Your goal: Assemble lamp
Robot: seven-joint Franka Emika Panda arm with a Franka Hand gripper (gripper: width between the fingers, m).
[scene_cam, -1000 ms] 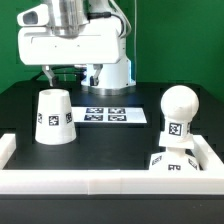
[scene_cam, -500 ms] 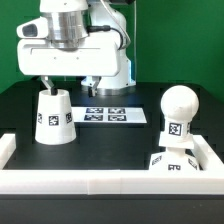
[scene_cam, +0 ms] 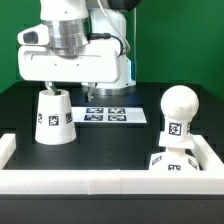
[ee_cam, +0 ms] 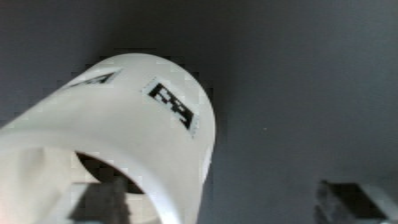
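The white cone shade (scene_cam: 53,117) stands narrow end up at the exterior view's left. It fills the left half of the wrist view (ee_cam: 134,130), tag showing. My gripper (scene_cam: 69,91) is open astride its rim. In the wrist view, one finger (ee_cam: 103,200) sits inside the shade's dark top opening and the other finger (ee_cam: 356,200) is outside its wall, over the table, with the gripper's middle (ee_cam: 228,205) beside the rim. The ball-shaped bulb (scene_cam: 178,108) stands on the blocky base (scene_cam: 172,164) at the exterior view's right.
The marker board (scene_cam: 110,115) lies flat behind the middle of the black table. White border rails run along the front (scene_cam: 100,182), with ends at the exterior view's left (scene_cam: 6,148) and right (scene_cam: 214,156).
My gripper has come down, from just over the shade's top to astride its rim. The lamp parts have not moved.
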